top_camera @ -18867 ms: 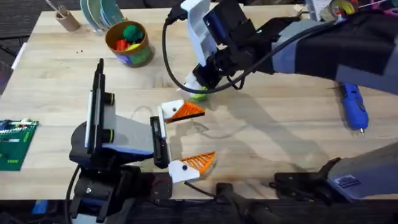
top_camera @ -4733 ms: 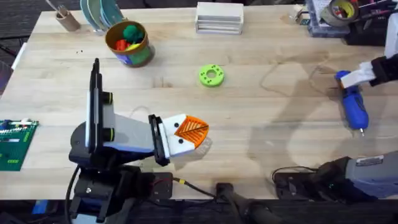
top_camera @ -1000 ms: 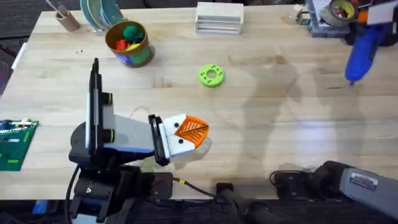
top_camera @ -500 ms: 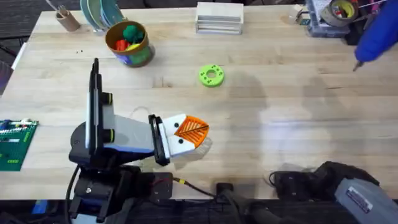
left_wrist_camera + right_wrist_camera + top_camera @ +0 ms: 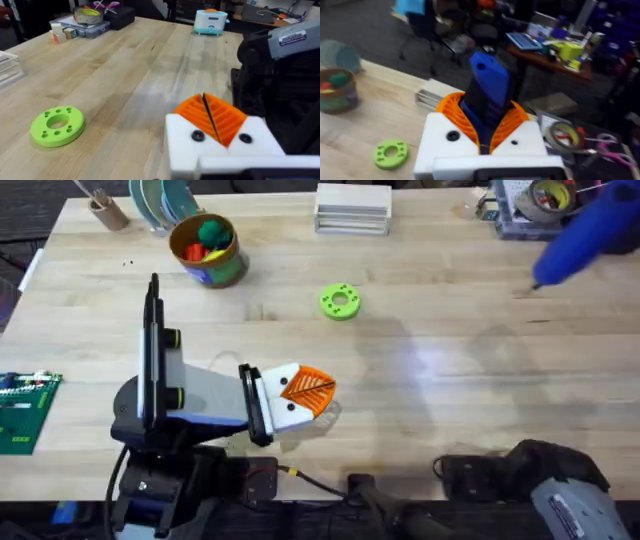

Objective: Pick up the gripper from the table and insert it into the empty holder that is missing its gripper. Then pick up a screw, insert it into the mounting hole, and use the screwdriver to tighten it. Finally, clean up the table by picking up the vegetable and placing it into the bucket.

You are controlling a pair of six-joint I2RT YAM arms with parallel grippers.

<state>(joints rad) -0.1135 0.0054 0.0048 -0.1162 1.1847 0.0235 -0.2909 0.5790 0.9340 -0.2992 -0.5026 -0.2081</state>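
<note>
**Screwdriver lifted toward the upper right**

Since a moment ago, the blue screwdriver [image 5: 585,235] has swung lower and leftward at the upper right of the overhead frame, tilted with its bit pointing down-left above the table [image 5: 450,380]. In the right wrist view, the right gripper [image 5: 482,125] is clamped on the screwdriver between orange pads. The left gripper [image 5: 300,392] sits at lower centre with its orange tips pressed together, holding nothing. A green disc [image 5: 340,301] lies mid-table. The bucket [image 5: 206,248] stands at upper left, holding coloured items.
</note>
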